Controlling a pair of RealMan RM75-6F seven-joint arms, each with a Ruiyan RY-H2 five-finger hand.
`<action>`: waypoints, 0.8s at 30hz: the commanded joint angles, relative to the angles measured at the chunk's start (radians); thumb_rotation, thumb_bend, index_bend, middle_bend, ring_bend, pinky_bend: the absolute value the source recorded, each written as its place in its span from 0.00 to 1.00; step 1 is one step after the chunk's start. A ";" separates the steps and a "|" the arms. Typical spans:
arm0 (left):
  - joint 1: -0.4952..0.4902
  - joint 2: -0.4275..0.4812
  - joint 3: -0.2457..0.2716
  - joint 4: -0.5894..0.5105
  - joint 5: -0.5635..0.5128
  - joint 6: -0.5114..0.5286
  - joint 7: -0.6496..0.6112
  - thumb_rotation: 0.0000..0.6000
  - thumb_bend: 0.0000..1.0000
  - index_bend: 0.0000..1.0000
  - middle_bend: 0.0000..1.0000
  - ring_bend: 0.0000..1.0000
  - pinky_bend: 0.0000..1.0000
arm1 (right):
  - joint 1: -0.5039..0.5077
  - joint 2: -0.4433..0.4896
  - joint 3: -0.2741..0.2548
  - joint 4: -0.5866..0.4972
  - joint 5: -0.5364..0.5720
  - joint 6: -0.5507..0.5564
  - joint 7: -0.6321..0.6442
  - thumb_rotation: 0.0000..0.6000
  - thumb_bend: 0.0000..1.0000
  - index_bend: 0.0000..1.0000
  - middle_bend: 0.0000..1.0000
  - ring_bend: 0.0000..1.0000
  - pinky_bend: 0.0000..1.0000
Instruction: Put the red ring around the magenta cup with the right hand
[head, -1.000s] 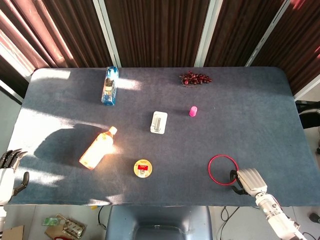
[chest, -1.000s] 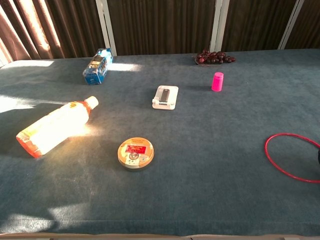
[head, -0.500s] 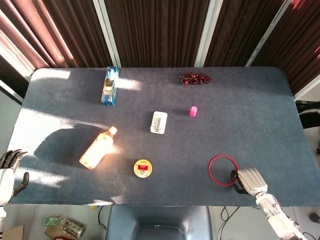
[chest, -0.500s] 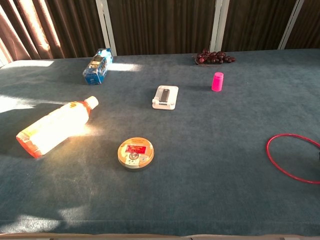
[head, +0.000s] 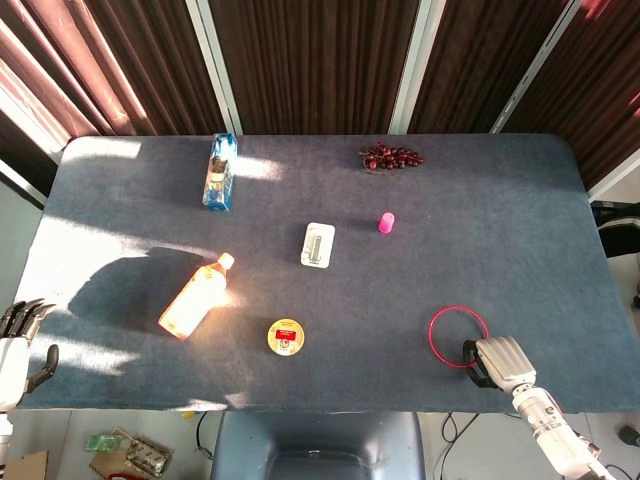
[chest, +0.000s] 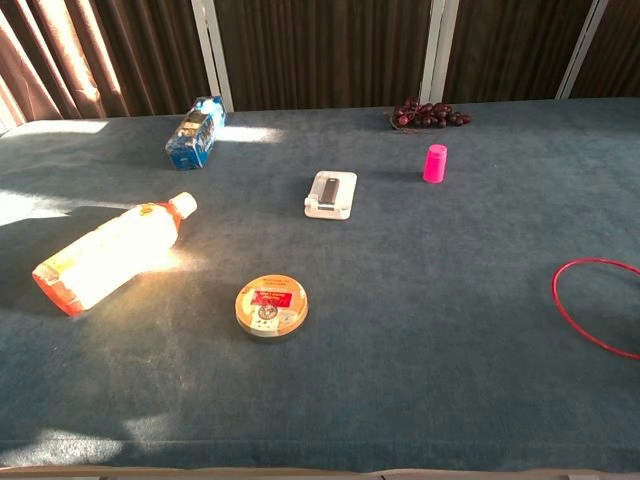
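Note:
The red ring (head: 431, 338) is near the table's front right edge, and its near side meets the thumb side of my right hand (head: 497, 361), which pinches it there. In the chest view the ring (chest: 555, 298) runs off the right border and the right hand does not show. The magenta cup (head: 386, 222) stands upright, well beyond the ring toward the table's middle, and shows in the chest view as the same cup (chest: 434, 163). My left hand (head: 15, 345) hangs off the table's front left corner with its fingers apart, holding nothing.
A white device (head: 318, 244) lies left of the cup, and grapes (head: 391, 157) lie behind it. An orange drink bottle (head: 195, 296) lies on its side. A round tin (head: 286, 336) is near the front, and a blue box lies at the back left.
The red ring has shifted right toward the right hand and still lies flat. The right hand has barely moved. The left hand is still.

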 joint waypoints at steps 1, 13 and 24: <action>-0.001 -0.001 -0.001 0.001 0.000 0.000 0.001 1.00 0.46 0.21 0.14 0.11 0.26 | 0.000 0.000 -0.001 0.000 0.000 0.001 0.000 1.00 0.50 0.66 0.91 0.93 1.00; 0.000 -0.001 -0.001 0.001 0.000 0.001 0.001 1.00 0.46 0.21 0.15 0.11 0.26 | -0.001 -0.005 0.001 0.010 0.002 0.004 -0.002 1.00 0.69 0.75 0.92 0.94 1.00; -0.001 -0.001 0.001 -0.001 0.000 -0.002 0.003 1.00 0.46 0.21 0.15 0.11 0.26 | 0.004 0.024 0.031 -0.025 -0.018 0.043 0.074 1.00 0.71 0.78 0.92 0.94 1.00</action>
